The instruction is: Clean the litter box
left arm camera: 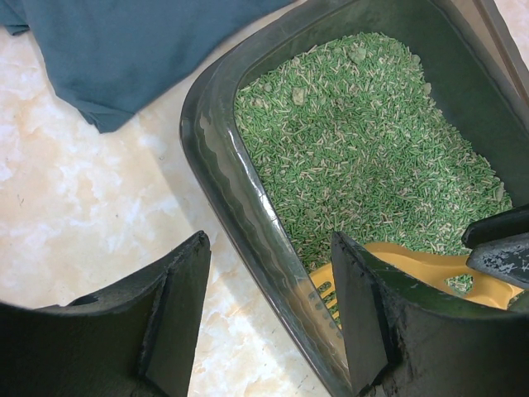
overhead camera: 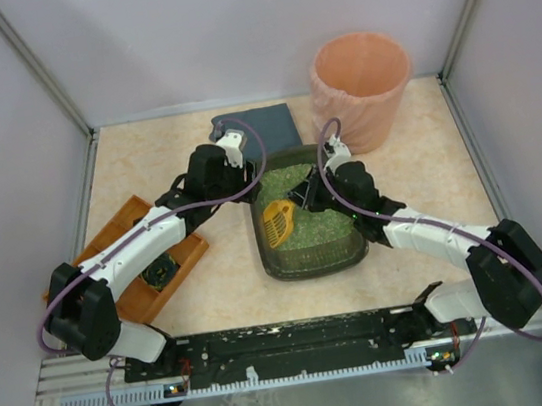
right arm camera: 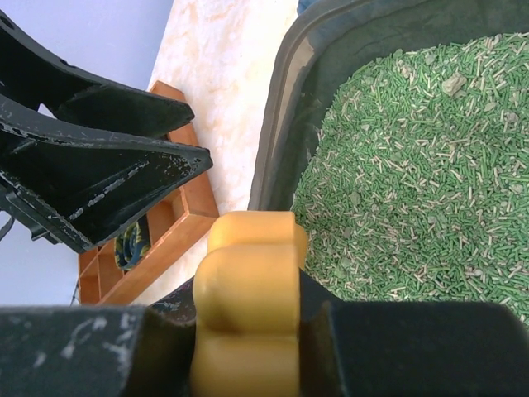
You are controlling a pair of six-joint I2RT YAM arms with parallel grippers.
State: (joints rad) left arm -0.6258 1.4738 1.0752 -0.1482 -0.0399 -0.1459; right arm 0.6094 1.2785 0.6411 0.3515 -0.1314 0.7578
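At the near edge of the beige marbled table point(overhead camera: 225, 292), in front of the two arm bases, I see an orange-brown wooden compartment tray point(overhead camera: 140, 302) on the left. It lies partly under the left arm, and a small dark object point(overhead camera: 163, 272) that I cannot identify sits in one of its cells. Just beyond, near the middle of the table, sits the dark grey-green rectangular plastic litter box point(overhead camera: 306, 268), apart from the tray and holding green granular litter point(left arm camera: 372, 149). My right gripper point(overhead camera: 303, 198) reaches into the box from the right, its fingers pinched on the thick handle of a yellow plastic slotted scoop point(overhead camera: 276, 220). The scoop's head lies over the litter by the box's left wall. My left gripper point(overhead camera: 244, 173) hangs at the box's far left corner with its jaws spread. The wrist view shows them astride the rim point(left arm camera: 216, 165), one finger point(left arm camera: 178, 306) over the table outside and the other over the litter beside the scoop, holding nothing. Behind the box's far left corner a blue-grey folded cloth point(overhead camera: 265, 121) lies flat on the table. Farthest back, to the right of the cloth and just beside the box's far right corner, a tall peach-coloured round ribbed bin point(overhead camera: 360, 84) stands upright.
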